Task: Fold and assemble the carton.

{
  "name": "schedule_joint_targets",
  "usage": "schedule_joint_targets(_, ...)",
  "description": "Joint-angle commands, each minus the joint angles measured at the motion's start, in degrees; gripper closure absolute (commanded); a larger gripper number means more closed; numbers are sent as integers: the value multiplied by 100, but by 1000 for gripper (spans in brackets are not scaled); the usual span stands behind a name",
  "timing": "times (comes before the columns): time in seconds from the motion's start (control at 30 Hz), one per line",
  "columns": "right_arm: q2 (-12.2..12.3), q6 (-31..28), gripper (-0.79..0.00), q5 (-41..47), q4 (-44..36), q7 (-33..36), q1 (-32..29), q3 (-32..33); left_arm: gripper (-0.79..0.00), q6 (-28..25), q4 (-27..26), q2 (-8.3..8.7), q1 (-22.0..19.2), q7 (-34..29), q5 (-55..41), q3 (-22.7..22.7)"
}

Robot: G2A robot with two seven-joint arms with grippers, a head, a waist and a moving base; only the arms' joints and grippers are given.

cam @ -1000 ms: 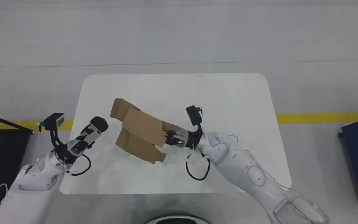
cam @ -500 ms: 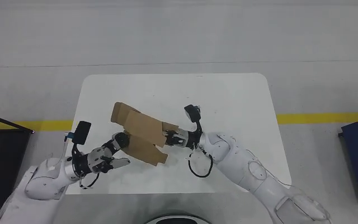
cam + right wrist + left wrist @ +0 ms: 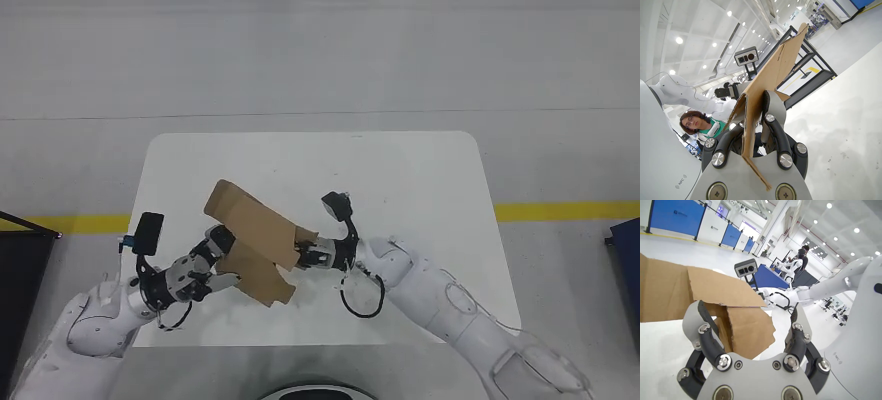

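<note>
**Partly folded carton between two pincers**

Top view: the brown carton (image 3: pixel 255 240), flattened and partly opened, lies aslant toward 8 o'clock from the centre of the white worktop (image 3: pixel 420 180). The right pincer (image 3: pixel 308 252) meets the carton at its 3 o'clock end and is clamped narrow on a flap. In the right wrist view, one finger (image 3: pixel 775 106) presses the near face of the cardboard sheet and the other sits behind it. The left pincer (image 3: pixel 220 265) stands at the carton's 8 o'clock side, spread wide. In the left wrist view, a lower flap lies between its fingers: one finger (image 3: pixel 692 317) is against the cardboard, the other apart from it. Whether the carton rests on the worktop cannot be told.
</note>
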Motion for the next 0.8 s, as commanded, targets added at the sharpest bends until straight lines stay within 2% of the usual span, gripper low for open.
schedule_joint_targets(0.0, -13, 0, 0, 42, 68, 120, 25, 4, -785, 0, -48, 37, 0, -32, -173, 10)
schedule_joint_targets(0.2, -62, 0, 0, 45, 225, 208, 57, 75, -785, 0, -21, 132, 28, -126, -123, -98)
schedule_joint_targets(0.37, -90, 0, 0, -119, 285, 228, 40, 145, -785, 0, -55, 187, 31, -145, -297, 42)
schedule_joint_targets(0.6, -131, 0, 0, -341, 374, 431, 72, 105, -785, 0, -33, 261, -125, -353, -906, 272)
schedule_joint_targets(0.77, -147, 0, 0, -518, 481, 432, 81, 125, -785, 0, -27, 322, -188, -701, -1487, 213)
